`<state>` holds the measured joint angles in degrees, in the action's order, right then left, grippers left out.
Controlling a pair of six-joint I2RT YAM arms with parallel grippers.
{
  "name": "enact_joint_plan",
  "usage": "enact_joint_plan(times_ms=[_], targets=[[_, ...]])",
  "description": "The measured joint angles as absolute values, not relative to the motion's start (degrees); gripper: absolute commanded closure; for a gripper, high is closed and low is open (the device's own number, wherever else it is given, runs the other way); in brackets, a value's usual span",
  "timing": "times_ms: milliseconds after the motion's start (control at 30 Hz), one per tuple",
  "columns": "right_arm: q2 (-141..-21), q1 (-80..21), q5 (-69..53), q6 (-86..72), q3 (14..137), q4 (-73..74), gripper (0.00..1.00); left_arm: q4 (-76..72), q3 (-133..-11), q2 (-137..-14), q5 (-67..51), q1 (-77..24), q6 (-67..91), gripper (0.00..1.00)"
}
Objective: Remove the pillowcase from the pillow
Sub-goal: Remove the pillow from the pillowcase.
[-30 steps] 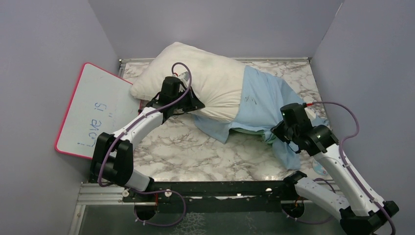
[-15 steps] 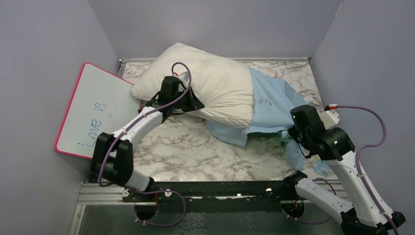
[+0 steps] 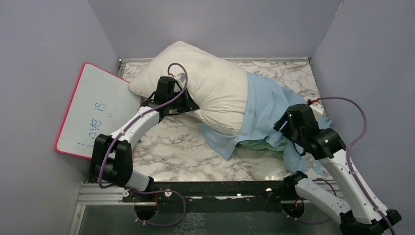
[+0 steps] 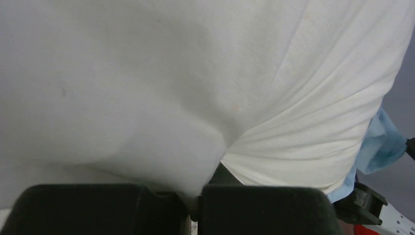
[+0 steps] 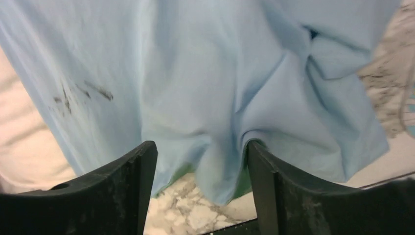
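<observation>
The cream-white pillow (image 3: 210, 83) lies across the back of the marble table, its left two thirds bare. The light blue pillowcase (image 3: 266, 105) still covers its right end and trails toward the front, with a strip of its green inner face (image 3: 254, 144) showing. My left gripper (image 3: 183, 103) is shut on a pinch of pillow (image 4: 195, 73) fabric at the near edge; in the left wrist view the left gripper (image 4: 195, 208) has the cloth squeezed between its jaws. My right gripper (image 5: 198, 152) stands open, with a loose fold of pillowcase (image 5: 195, 88) hanging between its fingers, not clamped. Seen from above, the right gripper (image 3: 284, 125) is at the pillowcase's near right edge.
A pink-framed whiteboard (image 3: 95, 110) with blue writing leans against the left wall, touching the pillow's left corner. A small pale object (image 3: 320, 169) lies on the table by the right arm. Purple walls close in the left, back and right sides.
My right gripper has opened and let go of the pillowcase, shifting slightly back and left. The pillowcase has slackened back toward the left. My left gripper, still shut, has drawn the pillow a little left.
</observation>
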<state>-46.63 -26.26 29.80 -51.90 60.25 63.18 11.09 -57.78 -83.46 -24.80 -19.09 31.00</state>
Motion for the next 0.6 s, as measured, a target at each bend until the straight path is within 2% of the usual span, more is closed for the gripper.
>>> enact_joint_plan(times_ms=[67,133,233,467,567,600], targets=[[-45.56,-26.15,23.57,-49.6,55.33,57.89,0.21,11.7,-57.71,-83.4,-24.8,-18.68,30.81,1.0],[-46.04,-26.15,19.29,-49.36,52.56,54.3,0.15,12.03,-57.71,-83.26,-24.8,-18.7,30.61,1.0],[-49.82,-26.17,18.09,-49.43,53.17,52.47,0.11,12.45,-57.74,-82.96,-24.8,-18.7,30.3,1.0],[-60.29,-26.13,16.86,-43.48,61.84,47.37,0.11,12.93,-57.71,-82.65,-24.86,-18.7,29.5,1.0],[-64.62,-26.13,12.12,-41.21,63.02,41.67,0.15,12.95,-57.71,-82.65,-24.91,-18.7,29.43,1.0],[-66.15,-26.15,10.26,-40.69,63.02,40.01,0.21,12.95,-57.71,-82.65,-24.91,-18.7,29.41,1.0]])
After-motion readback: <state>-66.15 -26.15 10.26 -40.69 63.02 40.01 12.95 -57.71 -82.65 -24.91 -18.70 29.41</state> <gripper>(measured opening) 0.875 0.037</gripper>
